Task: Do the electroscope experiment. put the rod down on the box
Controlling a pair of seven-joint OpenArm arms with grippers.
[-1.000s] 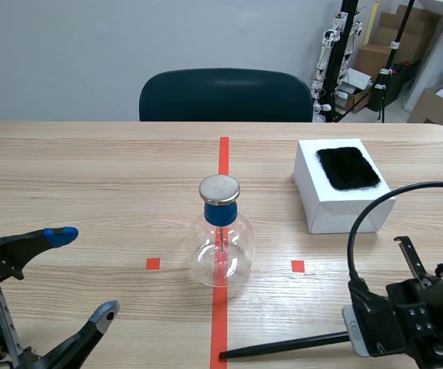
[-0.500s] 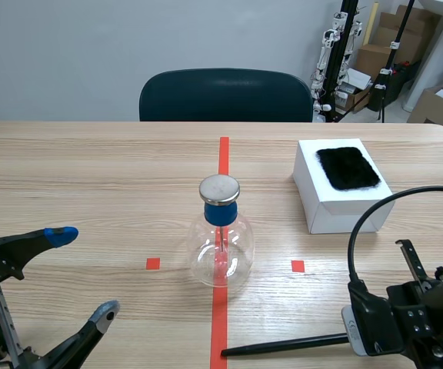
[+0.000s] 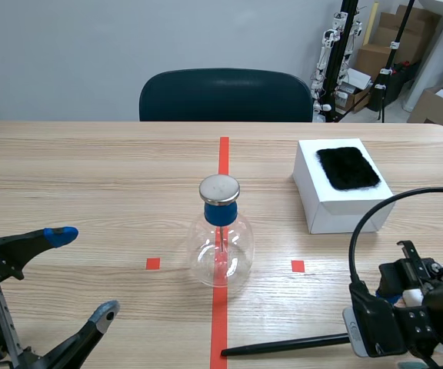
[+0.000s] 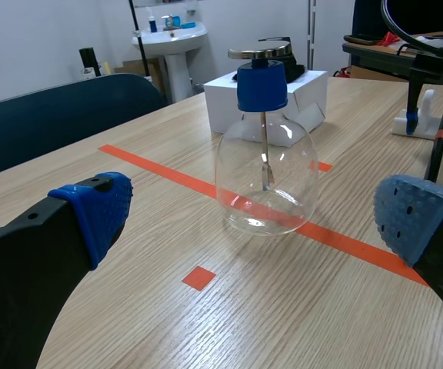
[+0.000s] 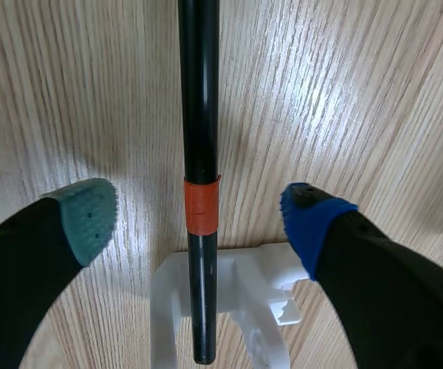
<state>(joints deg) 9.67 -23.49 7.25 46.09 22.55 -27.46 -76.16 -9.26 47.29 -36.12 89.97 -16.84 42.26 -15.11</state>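
The left claw (image 3: 83,273) hangs wide open and empty. A glass flask (image 3: 220,250) stands mid-table (image 3: 91,169). The black rod (image 3: 283,345) lies flat, one end on a white stand (image 5: 229,307). The right claw (image 5: 200,209) is spread wide above it, gripping nothing. The white box (image 3: 337,204) sits well apart from the rod.

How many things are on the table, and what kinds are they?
Glass flask: 1
White box: 1
Black fuzzy pad: 1
Black rod: 1
White rod stand: 1
Total: 5
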